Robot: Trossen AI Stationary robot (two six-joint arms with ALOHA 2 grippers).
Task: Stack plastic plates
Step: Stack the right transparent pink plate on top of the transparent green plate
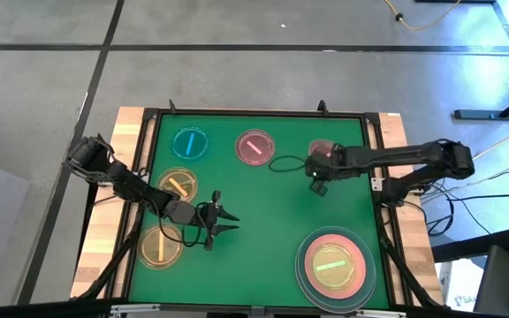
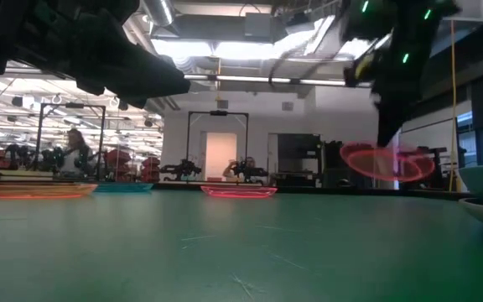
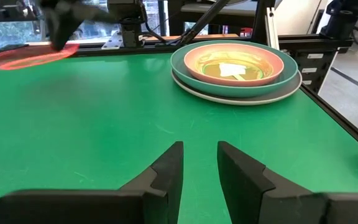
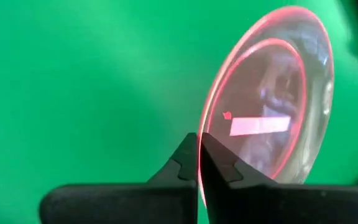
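My right gripper hangs over the far right part of the green mat, shut on a small translucent pink plate. My left gripper is open and empty, low over the mat's left-middle. Flat on the mat lie a blue plate, a second pink plate and two amber plates. At the near right, the large plates are stacked, with a small green plate inside the top pink one. My right gripper pinches the small pink plate by its rim between the two fingers, coming from above and pointing down. The plate is lifted clear of the mat and sits tilted in the hold, as the low view shows.
A black frame borders the green mat, with a wooden table edge outside it. A black cable hangs in the air beside the right gripper. The mat's middle holds no plates. People and equipment show in the room beyond.
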